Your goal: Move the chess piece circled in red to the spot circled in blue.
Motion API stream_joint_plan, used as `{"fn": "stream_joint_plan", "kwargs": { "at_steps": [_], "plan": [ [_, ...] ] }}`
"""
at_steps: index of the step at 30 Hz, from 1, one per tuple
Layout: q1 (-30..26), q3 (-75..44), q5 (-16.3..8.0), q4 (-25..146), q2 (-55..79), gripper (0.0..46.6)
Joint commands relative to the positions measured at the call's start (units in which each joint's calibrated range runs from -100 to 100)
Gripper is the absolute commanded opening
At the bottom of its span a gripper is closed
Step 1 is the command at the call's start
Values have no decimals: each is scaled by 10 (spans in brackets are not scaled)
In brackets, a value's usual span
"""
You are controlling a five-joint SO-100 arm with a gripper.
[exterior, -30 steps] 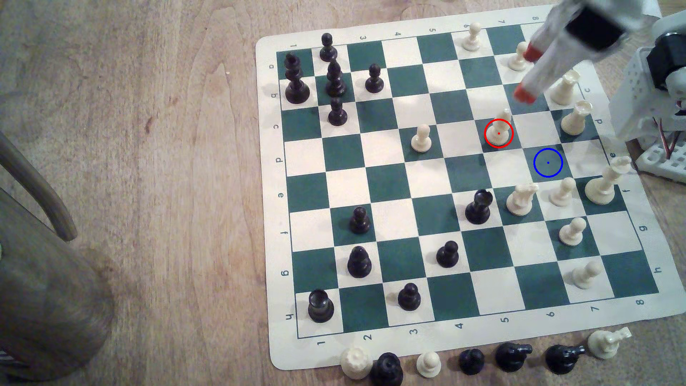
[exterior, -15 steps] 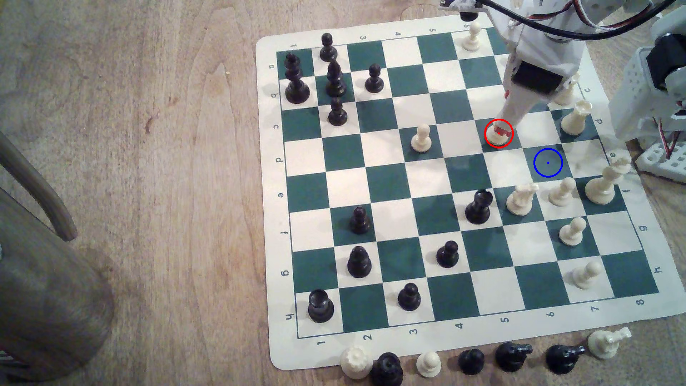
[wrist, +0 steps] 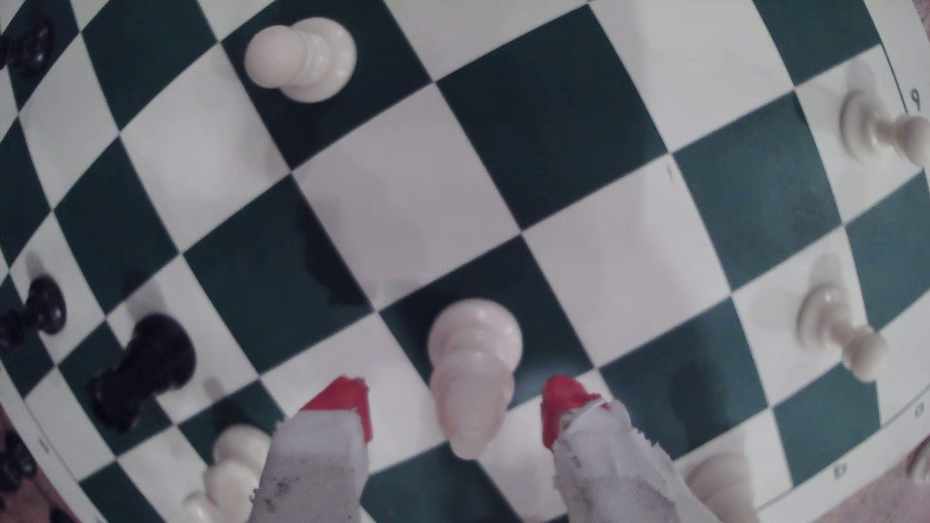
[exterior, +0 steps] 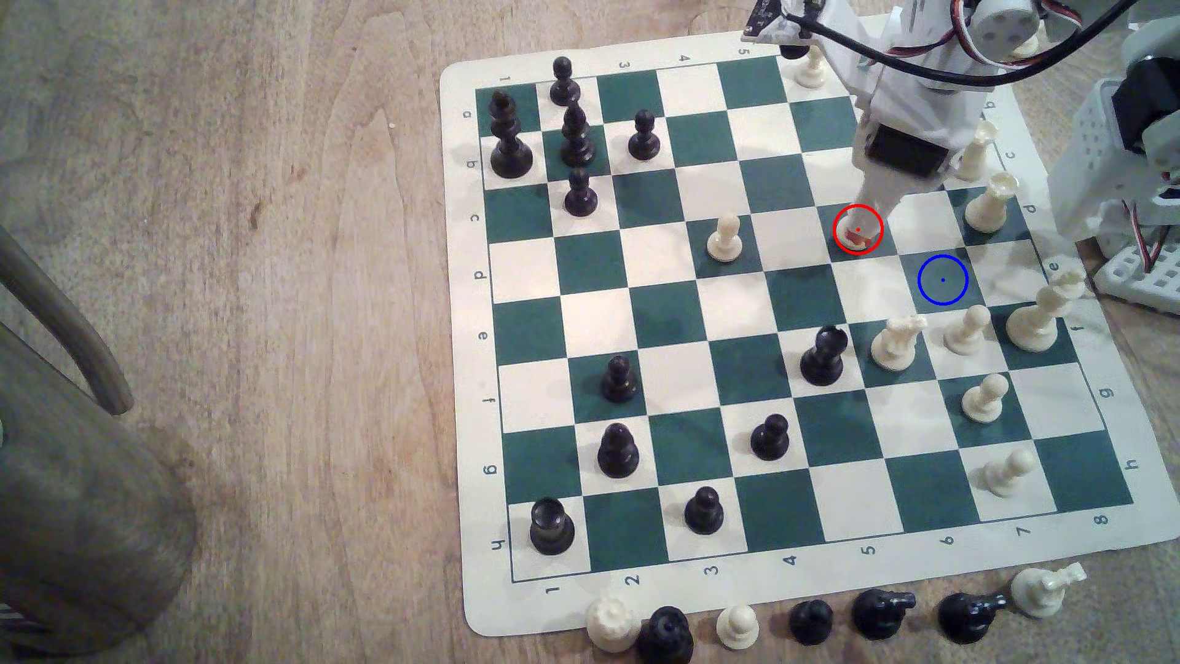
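the white arm's gripper (wrist: 455, 410), with red tape on both tips, is down over the red-ringed dark green square; its jaws stand apart, one red-tipped finger (wrist: 342, 402) on each side of the cream-white plastic bishop-like piece with round base and pointed top (wrist: 473, 362), and a gap is seen between each tip and the piece, so nothing is gripped; in the exterior view the gripper (exterior: 857, 235) covers most of the piece (exterior: 855, 241), only a bit of its base shows inside the red ring; the piece stands upright on that square of the green and white roll-up chess board (exterior: 638, 600); the dark green square marked by a thin blue ring with a blue centre dot (exterior: 942, 279) lies at about 4 o'clock from the piece in the exterior view, one square away on the diagonal, and is bare; a cream ball-headed pawn (exterior: 725, 237) stands at 9 o'clock from the piece, two squares off; a cream horse-headed knight (exterior: 895, 341) stands at about 7 o'clock from the blue ring, near to it; captured pieces, black and cream, lie in a row (exterior: 811, 620) on the wooden table (exterior: 255, 255), beside the board's edge.
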Motion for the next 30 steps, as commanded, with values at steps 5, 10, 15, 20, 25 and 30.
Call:
{"fn": "stream_joint_plan", "kwargs": {
  "at_steps": [5,10,15,20,25,30],
  "plan": [
    [-12,-4,-4,-14,16,172],
    [-18,-3,-6,-30,42,158],
    [-18,-3,-6,-33,46,133],
    [-19,-3,-6,-35,49,60],
    [-18,-3,-10,-39,47,3],
    [-16,-2,-15,-45,41,2]
  ]
}}
